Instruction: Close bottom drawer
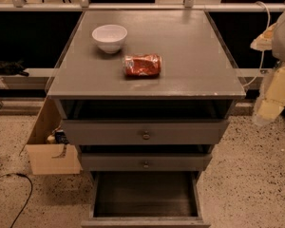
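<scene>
The bottom drawer (145,194) of the grey cabinet is pulled far out toward me, showing its dark plank-floored inside; its front edge (145,221) runs along the lower edge of the view. Above it sit two closed-looking drawers, each with a small knob, the top one (146,135) and the middle one (146,164). My arm shows at the right edge as pale cream-coloured links. The gripper (266,112) hangs beside the cabinet's right side higher than the cabinet top, apart from the bottom drawer.
On the cabinet top (190,51) stand a white bowl (109,37) and a red crumpled can (142,64). A cardboard box (50,151) stands on the speckled floor at the left, with a black cable (19,194) near it. A railing runs behind.
</scene>
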`<control>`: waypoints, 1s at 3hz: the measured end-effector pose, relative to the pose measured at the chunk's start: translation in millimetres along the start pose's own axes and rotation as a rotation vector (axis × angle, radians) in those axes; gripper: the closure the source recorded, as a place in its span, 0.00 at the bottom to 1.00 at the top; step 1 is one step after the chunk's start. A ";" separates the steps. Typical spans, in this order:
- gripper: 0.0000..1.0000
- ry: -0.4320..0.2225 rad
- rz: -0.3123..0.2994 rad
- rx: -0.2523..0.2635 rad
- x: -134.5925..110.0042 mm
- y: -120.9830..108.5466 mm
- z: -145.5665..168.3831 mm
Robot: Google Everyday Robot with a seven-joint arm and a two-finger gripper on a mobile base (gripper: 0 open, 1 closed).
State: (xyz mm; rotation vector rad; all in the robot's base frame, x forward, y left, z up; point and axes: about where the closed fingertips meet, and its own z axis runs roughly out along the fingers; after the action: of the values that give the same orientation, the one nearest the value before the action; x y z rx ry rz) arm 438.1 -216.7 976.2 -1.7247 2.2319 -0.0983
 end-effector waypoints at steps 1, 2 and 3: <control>0.00 0.000 0.000 0.000 0.0 0.0 0.0; 0.00 -0.046 0.027 -0.025 2.3 -0.6 12.8; 0.00 -0.159 0.144 -0.064 19.9 10.4 44.9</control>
State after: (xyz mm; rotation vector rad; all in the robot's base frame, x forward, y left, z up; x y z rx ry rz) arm 437.1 -226.6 927.0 -1.5390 2.2543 0.1397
